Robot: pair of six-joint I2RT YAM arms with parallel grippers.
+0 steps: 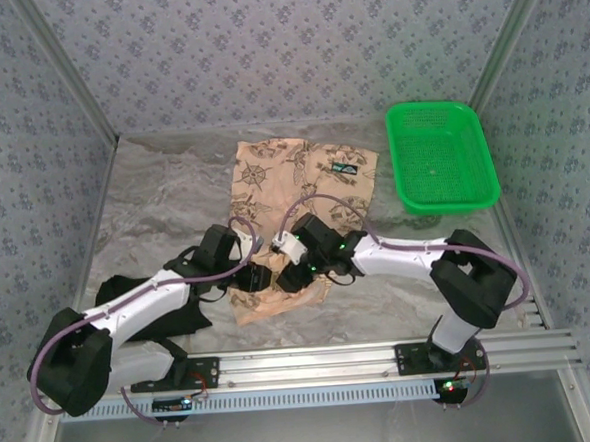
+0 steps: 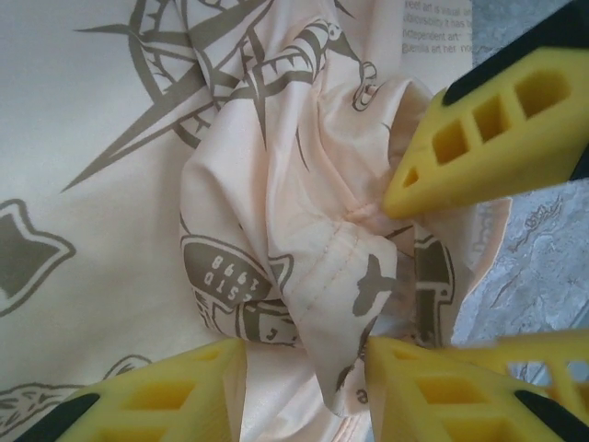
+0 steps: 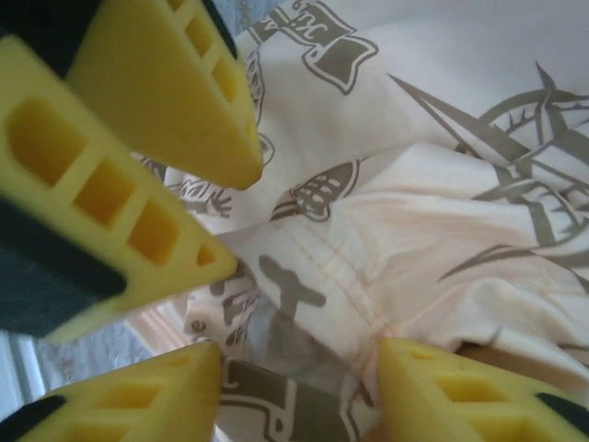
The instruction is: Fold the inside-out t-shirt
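Top view: one inside-out t-shirt (image 1: pixel 302 175) lies mid-frame on the table (image 1: pixel 153 200). Its far part is flat w/ the neck label (image 1: pixel 344 166) showing, and its near edge is bunched at lower centre. There the left gripper (image 1: pixel 262 279) & right gripper (image 1: pixel 296 273) sit just beside each other; they're too small here to read the jaws. One green basket (image 1: pixel 441 157) sits upper right, well apart from the shirt. One dark cloth (image 1: pixel 171 324) lies under the left arm, lower left. 2 arms, 2 grippers.

Left wrist view: its own 2 yellow fingers (image 2: pixel 175 396) are at frame bottom, apart, straddling a puckered hem ridge, nothing pinched. 1 finger of the other gripper enters upper right, tip at the seam.

Right wrist view: its own 2 fingers (image 3: pixel 442 391) are at the bottom, apart, w/ the stitched hem between them. The left pair is upper left, so 4 yellow fingers in all.

Step looks like taking the near hem. Best approach, imo: each gripper closes on the hem seam itself, not the loose wad. Then draw apart sideways to flatten the bunch before any lift, since the two sit so close they risk grabbing the same fold
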